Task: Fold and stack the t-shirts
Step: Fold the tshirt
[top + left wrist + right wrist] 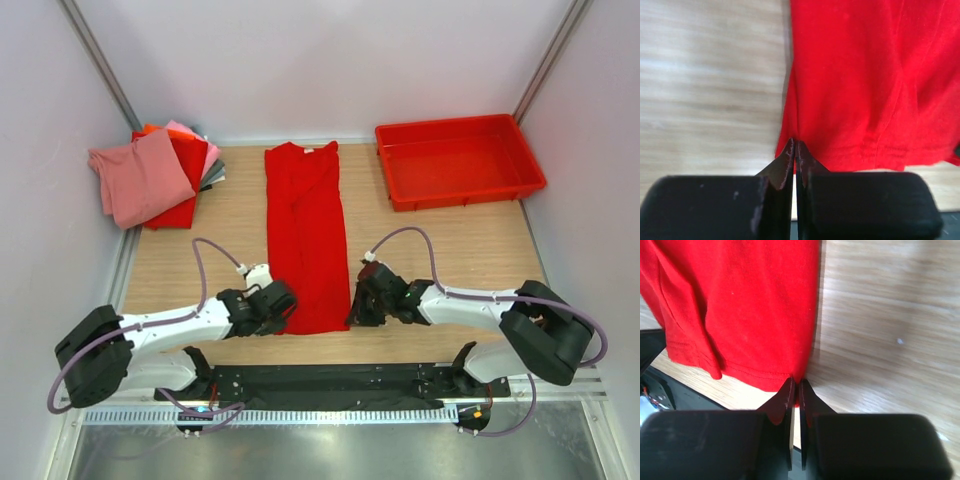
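**Both pincers closed on the near hem of the red t-shirt (305, 235)**

You have the red t-shirt lying flat down the middle of the counter (450, 250). It is folded lengthwise into a long narrow strip, with its collar toward the far edge and its hem toward the near edge.

Your left pincer (795, 150) sits at the strip's near-left corner. Its fingertips are pressed together, with a sliver of red cloth caught between them.

Your right pincer (795, 390) sits at the near-right corner. Its tips are drawn together to a thin slit and nip the hem edge in the same way.

Both arms lie low over the counter near its front edge, one on each side of the shirt.

The folded t-shirts (160, 180) are piled in the far-left corner, with a dusty pink one draped loosely on top of the red, orange and grey ones. The red tray (460, 160) stands in the far-right corner, well apart from the strip.
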